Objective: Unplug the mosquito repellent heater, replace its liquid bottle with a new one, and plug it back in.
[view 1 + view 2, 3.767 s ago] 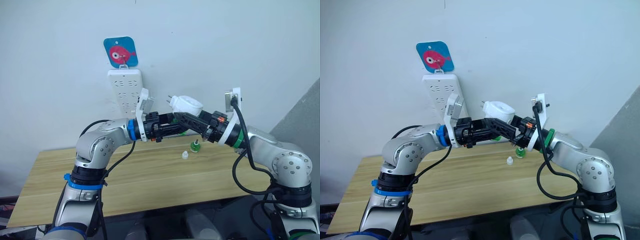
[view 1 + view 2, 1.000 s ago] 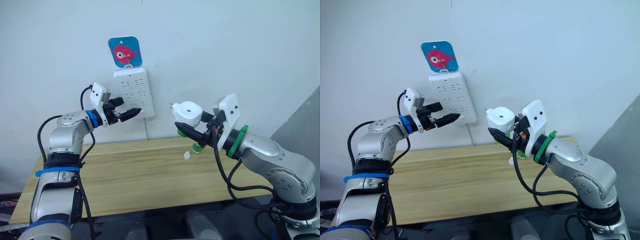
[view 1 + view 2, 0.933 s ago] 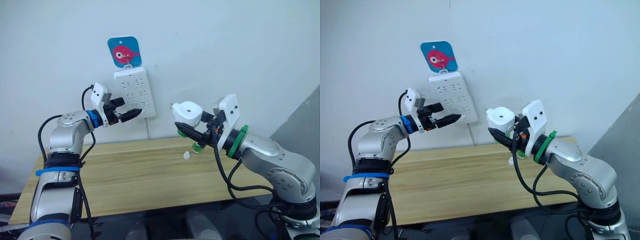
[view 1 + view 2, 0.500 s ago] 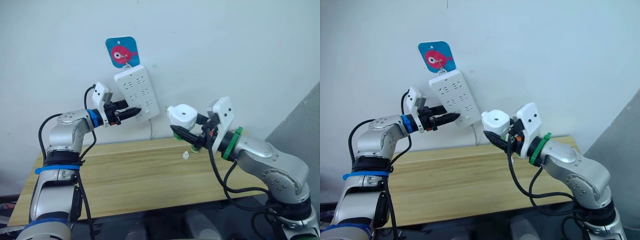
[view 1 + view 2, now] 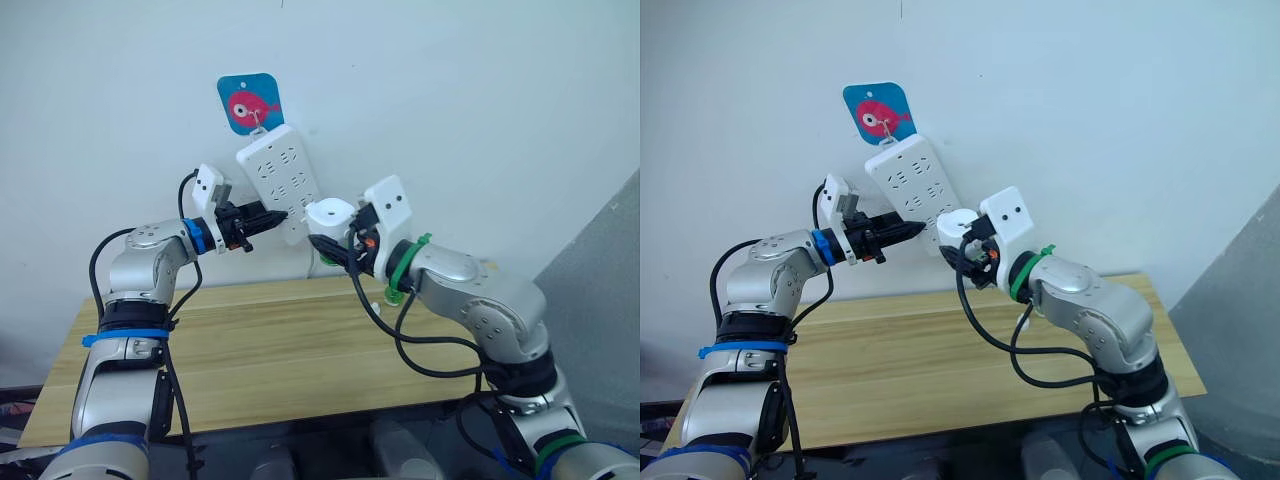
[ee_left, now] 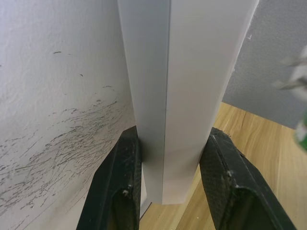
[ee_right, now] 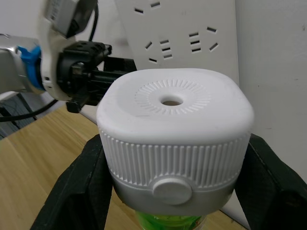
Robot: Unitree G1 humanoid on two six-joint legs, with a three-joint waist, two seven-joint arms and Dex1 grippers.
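Note:
The white mosquito repellent heater (image 5: pixel 328 214) is held up in my right gripper (image 5: pixel 336 246), which is shut on its sides. A green liquid bottle (image 7: pixel 168 223) sticks out beneath the heater. The heater hangs just right of the white power strip (image 5: pixel 283 180), close to its lower sockets, whether touching I cannot tell. The strip hangs tilted on the wall. My left gripper (image 5: pixel 279 214) is shut on the strip's lower left edge, with a black finger (image 6: pixel 122 187) on either side of it.
A blue card with a red fish (image 5: pixel 249 102) hangs above the strip. On the wooden table (image 5: pixel 250 350) behind my right arm stand a small green bottle (image 5: pixel 396 296) and a white cap (image 5: pixel 374 305). A grey panel rises at the right edge.
My right arm has carried the heater left and down to the power strip. The strip has tilted further, its lower end swinging right, with my left gripper on its edge.

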